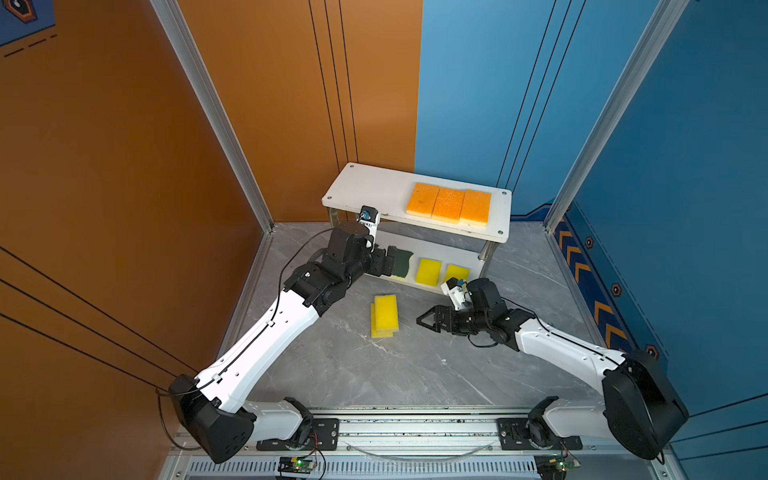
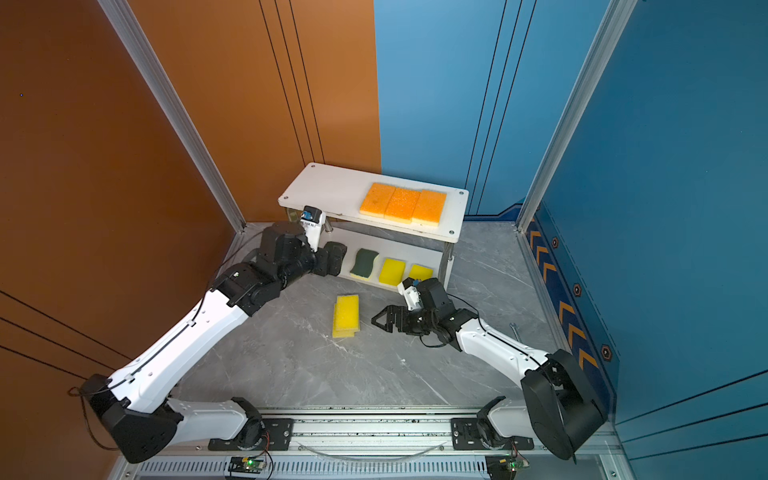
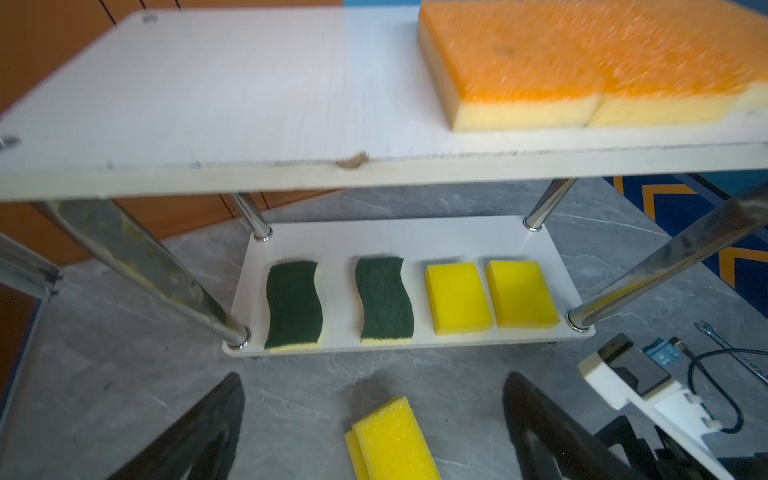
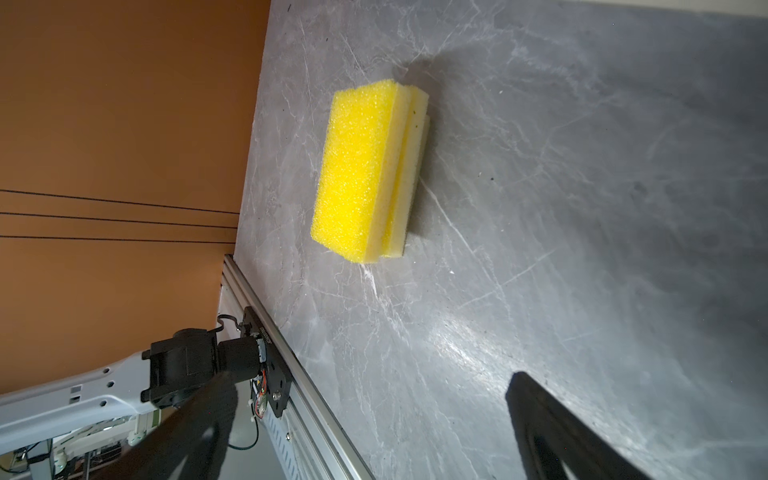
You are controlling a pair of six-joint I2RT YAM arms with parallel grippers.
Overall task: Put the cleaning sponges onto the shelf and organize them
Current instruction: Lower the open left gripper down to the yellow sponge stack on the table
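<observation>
While the left gripper is high and the right one low over the grey marble-pattern tabletop, neither holds anything. Small two-tier white-board shelf with chrome tube legs stands at the back. Top board: three orange-topped foam sponges side by side, touching. Lower board: two wavy dark-green scouring pads and two yellow rectangular foam sponges in a row. Stack of yellow foam sponges on the tabletop before the shelf. Left gripper spread wide, empty, above the lower board's edge. Right gripper spread wide, empty, near the stack, not touching.
</observation>
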